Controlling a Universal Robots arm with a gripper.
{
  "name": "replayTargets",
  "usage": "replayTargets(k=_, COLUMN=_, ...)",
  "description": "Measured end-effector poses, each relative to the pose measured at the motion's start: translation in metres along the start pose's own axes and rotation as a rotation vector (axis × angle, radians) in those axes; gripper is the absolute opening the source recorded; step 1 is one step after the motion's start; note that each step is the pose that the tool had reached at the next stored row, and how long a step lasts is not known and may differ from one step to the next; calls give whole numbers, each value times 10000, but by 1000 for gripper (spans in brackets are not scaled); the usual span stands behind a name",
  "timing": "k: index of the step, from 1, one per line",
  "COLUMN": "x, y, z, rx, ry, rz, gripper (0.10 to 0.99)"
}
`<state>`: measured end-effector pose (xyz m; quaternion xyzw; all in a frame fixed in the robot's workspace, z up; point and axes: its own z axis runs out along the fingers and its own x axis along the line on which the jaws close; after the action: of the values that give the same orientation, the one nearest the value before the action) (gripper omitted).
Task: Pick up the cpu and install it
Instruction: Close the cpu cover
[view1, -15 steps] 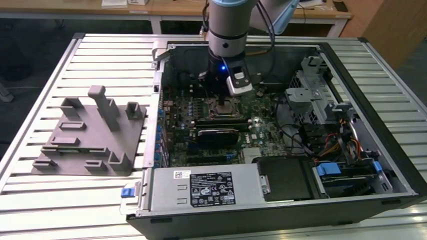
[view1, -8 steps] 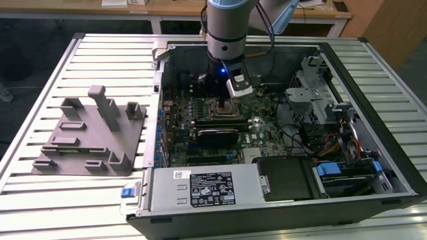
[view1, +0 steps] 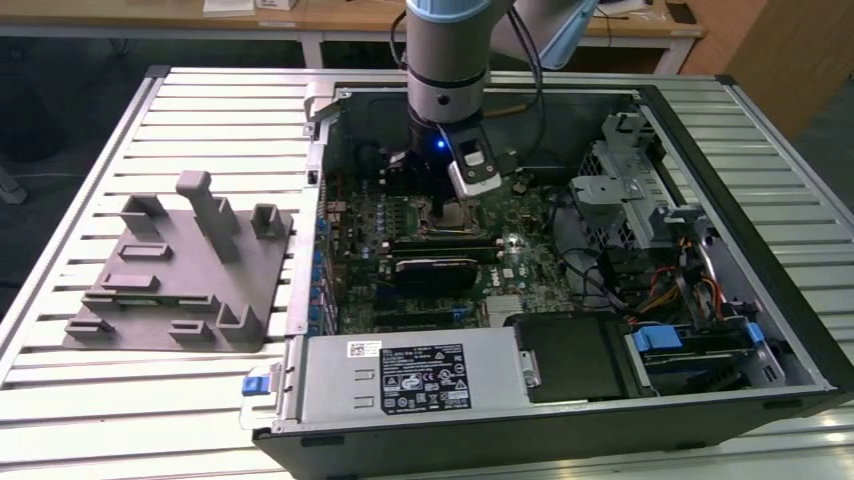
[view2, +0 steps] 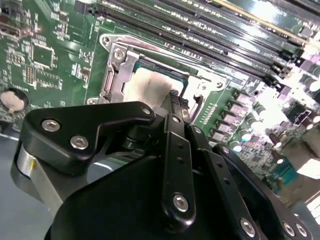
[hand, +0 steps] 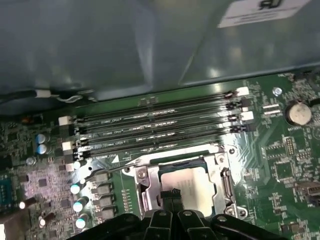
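The cpu is a small square chip with a silvery-white top, lying flat inside the metal-framed socket on the green motherboard. It appears again in the second wrist view as the cpu, within the socket frame. My gripper hangs directly over the chip's near edge, its two thin black fingers pressed together with nothing between them. The second wrist view also has the gripper tip close above the chip; whether it touches is unclear. In the exterior view the arm reaches down into the open computer case above the socket.
Several memory slots run beside the socket. A black part lies just in front of it. The power supply and drive cage crowd the case. A grey fixture stands on the slatted table at the exterior view's left.
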<state>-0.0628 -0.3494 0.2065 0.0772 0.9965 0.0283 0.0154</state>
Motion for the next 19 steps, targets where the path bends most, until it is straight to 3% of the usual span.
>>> replayTargets(k=10, x=119, y=-21, z=35, rx=-18, ry=40, rz=-682, gripper=106)
replayTargets(k=19, x=136, y=-28, z=80, rx=-26, ry=68, rz=-1122, gripper=106)
